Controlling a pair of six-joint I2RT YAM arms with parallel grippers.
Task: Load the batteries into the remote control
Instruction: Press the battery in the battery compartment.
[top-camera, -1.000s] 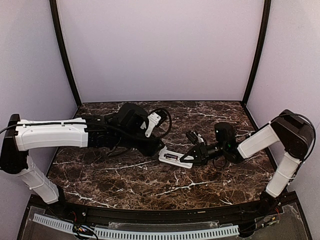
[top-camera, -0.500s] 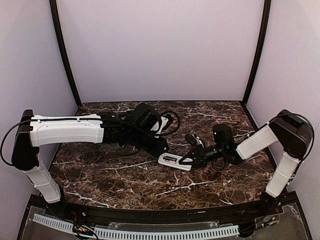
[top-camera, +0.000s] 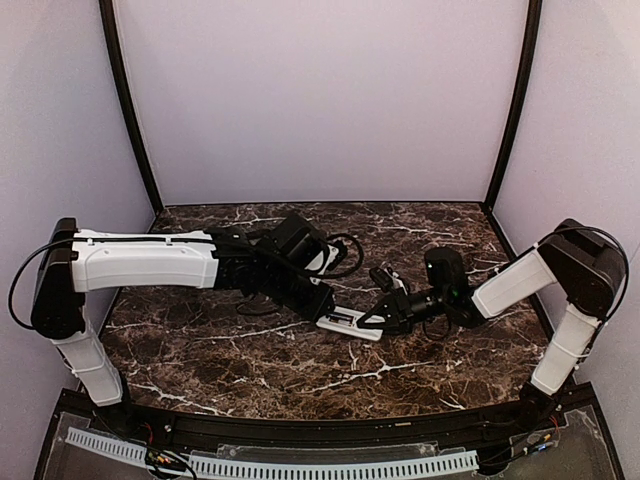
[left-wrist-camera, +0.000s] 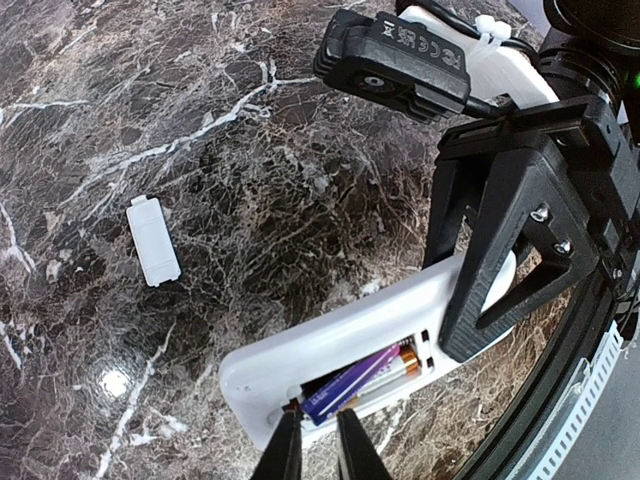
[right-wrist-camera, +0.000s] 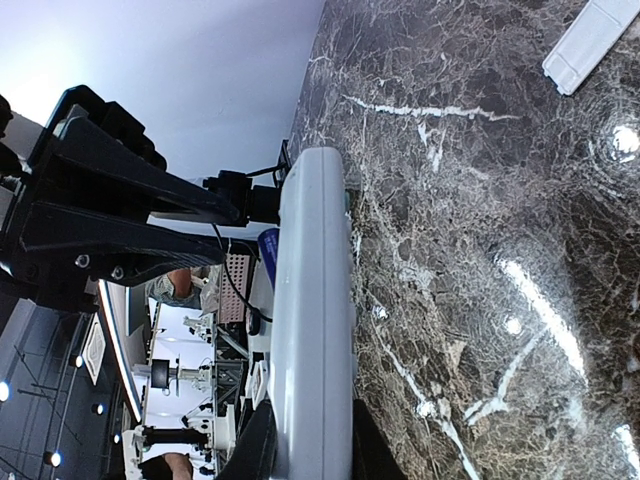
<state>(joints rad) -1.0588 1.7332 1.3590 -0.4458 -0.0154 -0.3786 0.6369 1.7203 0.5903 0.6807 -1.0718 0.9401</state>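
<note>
The remote (top-camera: 349, 322) is held back-up in the air above the middle of the counter (top-camera: 250, 365), between the two arms, with its compartment open. The right claw (right-wrist-camera: 305, 445) is clamped on one end of the remote, a finger on each long edge. A purple battery (left-wrist-camera: 358, 378) sits at a slant in the compartment. The left claw (left-wrist-camera: 318, 445) is at the other end of the remote, its fingers (left-wrist-camera: 288, 450) drawn nearly together with a narrow gap, the tips on either side of the battery's near end; whether they pinch it I cannot tell. A small white cover (left-wrist-camera: 153, 240) lies flat on the counter, well apart from the remote.
</note>
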